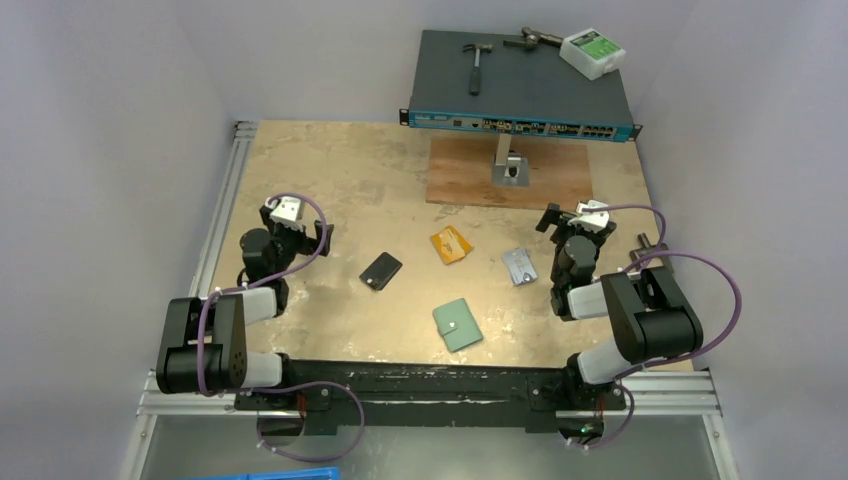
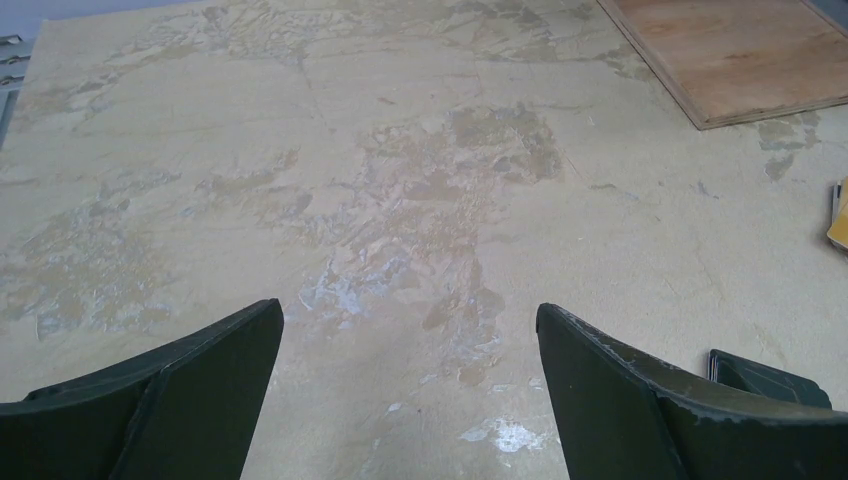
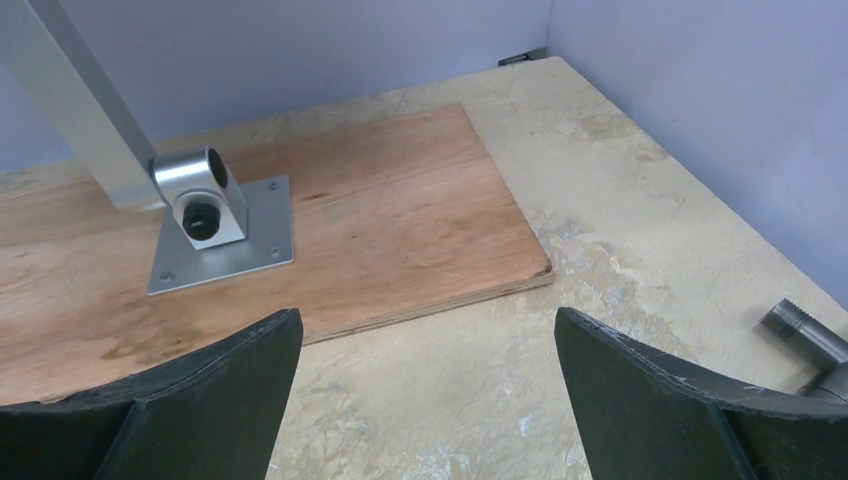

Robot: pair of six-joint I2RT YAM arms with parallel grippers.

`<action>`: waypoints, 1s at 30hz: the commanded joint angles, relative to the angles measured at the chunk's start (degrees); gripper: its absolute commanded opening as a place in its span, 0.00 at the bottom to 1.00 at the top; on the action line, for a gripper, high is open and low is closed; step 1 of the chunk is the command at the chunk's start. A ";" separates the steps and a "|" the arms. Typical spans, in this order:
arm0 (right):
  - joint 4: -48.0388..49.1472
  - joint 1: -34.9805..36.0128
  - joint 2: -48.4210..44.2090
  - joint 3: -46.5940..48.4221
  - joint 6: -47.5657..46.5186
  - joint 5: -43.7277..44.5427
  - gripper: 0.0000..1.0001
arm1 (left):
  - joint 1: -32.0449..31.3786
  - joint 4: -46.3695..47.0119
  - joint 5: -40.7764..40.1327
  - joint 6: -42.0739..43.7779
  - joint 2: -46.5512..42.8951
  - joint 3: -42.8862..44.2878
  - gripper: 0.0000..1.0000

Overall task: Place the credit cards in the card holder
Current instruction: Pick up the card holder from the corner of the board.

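- The card holder (image 1: pixel 457 325) lies flat on the table (image 1: pixel 330 170), near the front edge and roughly midway between the two arms. It looks folded shut, with its snap tab on top, and I can see no card in it.
- Two credit cards are out in the open beyond it. The orange card (image 1: pixel 452 245) sits further back, well apart from the holder. The silver-grey card (image 1: pixel 519 266) lies to the right, close to the right arm's gripper.
- A black rectangle (image 1: pixel 381 270) with rounded corners rests left of the orange card. It is thicker than the cards and seems no part of the job.
- The left gripper (image 2: pixel 410 320) hovers over bare table with its jaws spread wide and nothing between them. The orange card just peeks in at the right edge of its wrist view.
- The right gripper (image 3: pixel 428 325) is likewise wide apart and empty. It faces the plywood board (image 3: pixel 330 240) and the metal bracket (image 3: pixel 205 200) bolted to it, away from the cards.
- At the back, a network switch (image 1: pixel 520 85) carries two hammers (image 1: pixel 478 65) on its lid.
- As I judge it, none of the task is done. The holder has yet to be opened, and each card has to be picked up and slid inside. The thin cards lying flush on the table look tricky to lift.
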 commanded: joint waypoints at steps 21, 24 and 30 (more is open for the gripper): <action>-64.22 -0.41 -26.55 19.43 33.18 3.22 0.99 | 1.77 -63.17 4.68 2.37 -12.36 29.34 1.00; -67.20 0.82 -32.78 17.97 29.39 -7.37 0.99 | 1.71 -72.18 6.87 4.40 -15.41 32.54 1.00; -80.14 17.95 -42.21 16.13 31.07 -5.71 0.99 | 0.94 -86.33 18.15 7.32 -18.39 35.46 1.00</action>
